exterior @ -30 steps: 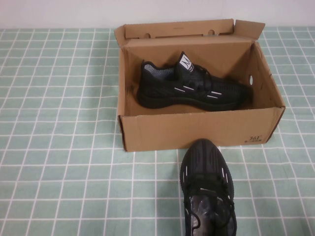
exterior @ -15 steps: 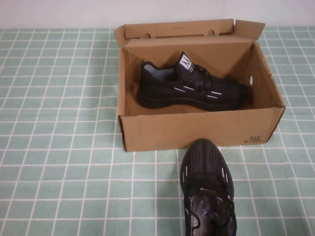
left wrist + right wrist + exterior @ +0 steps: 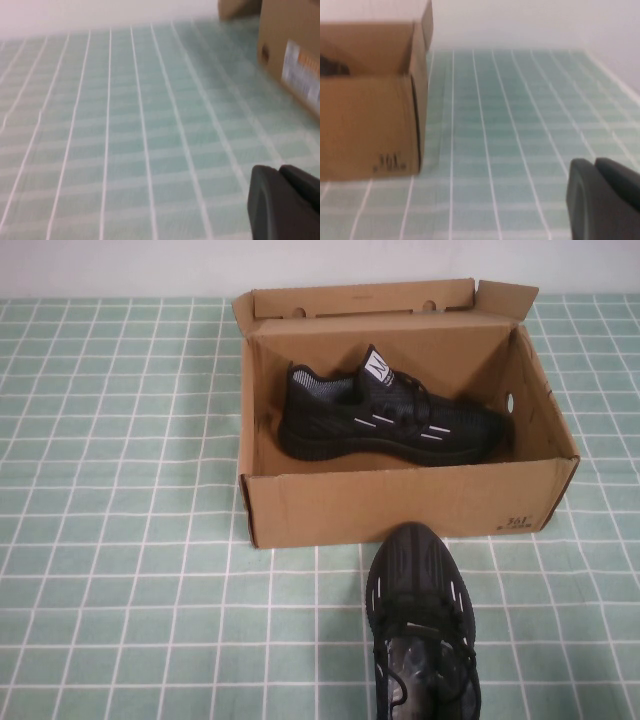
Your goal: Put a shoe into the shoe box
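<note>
High view: one shoe (image 3: pixel 392 418) lies inside the open box (image 3: pixel 400 505), toe toward the right wall; its twin (image 3: pixel 420 630) sits on the worktop (image 3: pixel 120 540) just in front of the box, toe at the front wall; neither arm shows. Left wrist view: left jaws (image 3: pixel 285 202) low over the worktop beside the box, state unclear. Right wrist view: right jaws (image 3: pixel 602 197) likewise near the box's corner; cannot tell if open.

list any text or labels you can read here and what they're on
Box, front corner: small black print, perhaps "JGJ" or "161"; too blurred to be sure.
Box side, left wrist view: white sticker with an orange band; text unreadable.
Shoe in the box: white tongue label with a dark mark; unreadable.
Shoe on the table: no text visible.
Left gripper and right gripper, low over the table: no markings.
</note>
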Robot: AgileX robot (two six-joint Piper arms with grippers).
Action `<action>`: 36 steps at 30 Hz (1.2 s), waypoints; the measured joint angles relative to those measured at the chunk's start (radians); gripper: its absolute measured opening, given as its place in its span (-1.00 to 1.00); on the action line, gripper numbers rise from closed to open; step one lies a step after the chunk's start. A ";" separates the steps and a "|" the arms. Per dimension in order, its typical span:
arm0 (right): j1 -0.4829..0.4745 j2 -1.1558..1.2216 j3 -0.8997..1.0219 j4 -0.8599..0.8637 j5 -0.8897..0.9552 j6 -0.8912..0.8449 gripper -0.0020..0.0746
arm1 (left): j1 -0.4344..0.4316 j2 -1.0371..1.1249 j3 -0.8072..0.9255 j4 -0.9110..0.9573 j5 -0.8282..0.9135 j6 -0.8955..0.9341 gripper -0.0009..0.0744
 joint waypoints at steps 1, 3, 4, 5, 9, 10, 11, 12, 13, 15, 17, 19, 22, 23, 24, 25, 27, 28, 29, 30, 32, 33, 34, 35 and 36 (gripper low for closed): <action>0.000 0.000 0.000 -0.010 -0.020 -0.002 -0.97 | 0.000 0.000 0.000 0.000 -0.030 -0.017 -0.99; 0.000 0.000 0.000 -0.023 -0.038 -0.002 -0.97 | 0.000 0.000 0.000 0.000 -0.100 -0.049 -0.99; 0.000 0.000 0.000 -0.023 -0.038 -0.002 -0.97 | 0.000 0.000 0.000 0.000 -0.131 -0.056 -0.99; 0.000 0.000 0.000 -0.031 -0.038 -0.004 -0.97 | 0.000 0.000 0.000 0.000 -0.157 -0.060 -0.99; 0.000 0.000 0.000 -0.101 -0.038 -0.056 -0.97 | 0.000 0.000 0.000 0.000 -0.192 -0.062 -0.99; 0.000 0.000 0.000 -0.132 -0.038 -0.071 -0.97 | 0.000 0.000 0.000 0.000 -0.194 -0.062 -0.99; 0.000 0.000 0.000 -0.157 -0.038 -0.081 -0.97 | 0.000 0.000 0.000 0.000 -0.194 -0.062 -0.99; 0.000 0.000 0.000 -0.164 -0.038 -0.081 -0.97 | 0.000 0.000 0.000 0.000 -0.194 -0.062 -0.99; 0.000 0.000 0.000 -0.161 -0.038 -0.081 -0.97 | 0.000 0.000 0.000 0.002 -0.194 -0.062 -0.99; 0.000 0.000 -0.002 -0.151 -0.038 -0.081 -0.97 | 0.000 0.000 0.000 0.002 -0.194 -0.062 -0.99; 0.000 0.000 -0.002 -0.151 -0.046 -0.081 -0.97 | 0.000 0.000 0.000 0.002 -0.194 -0.062 -0.99; 0.000 0.000 -0.002 -0.146 -0.061 -0.077 -0.97 | 0.000 0.000 0.000 0.002 -0.196 -0.062 -0.99; 0.000 0.000 -0.002 -0.017 -0.155 0.081 -0.97 | 0.000 0.000 0.000 0.002 -0.203 -0.062 -0.99; 0.000 0.000 -0.002 0.056 -0.200 0.157 -0.97 | 0.000 0.000 0.000 0.002 -0.205 -0.062 -0.99; 0.000 0.000 -0.002 0.107 -0.241 0.199 -0.97 | 0.000 0.000 0.000 0.002 -0.205 -0.062 -0.99; 0.000 0.000 -0.002 0.155 -0.296 0.217 -0.97 | 0.000 0.000 0.000 0.002 -0.211 -0.062 -0.99; 0.000 0.000 -0.002 0.187 -0.396 0.217 -0.97 | 0.000 0.000 0.000 0.002 -0.250 -0.062 -0.99; 0.000 0.000 -0.002 0.187 -0.452 0.214 -0.97 | 0.000 0.000 0.000 0.002 -0.296 -0.064 -0.99; 0.000 0.000 -0.002 0.187 -0.508 0.214 -0.97 | 0.000 0.000 0.000 0.002 -0.355 -0.067 -0.99; 0.000 0.000 -0.002 0.185 -0.555 0.214 -0.97 | 0.000 0.000 0.000 0.004 -0.409 -0.072 -0.99; 0.000 0.000 -0.002 0.178 -0.682 0.214 -0.97 | 0.000 0.000 0.000 0.004 -0.562 -0.078 -0.99; 0.000 0.000 -0.002 0.174 -0.748 0.217 -0.97 | 0.000 0.000 0.000 0.001 -0.642 -0.084 -0.99; 0.000 0.000 -0.003 0.174 -0.810 0.222 -0.97 | 0.000 0.000 0.000 0.000 -0.720 -0.092 -0.99; 0.000 0.000 -0.008 0.174 -0.863 0.236 -0.97 | 0.000 0.000 0.000 -0.005 -0.794 -0.103 -0.99; 0.000 0.000 -0.017 0.171 -0.889 0.261 -0.97 | 0.000 0.000 0.000 -0.011 -0.849 -0.116 -0.99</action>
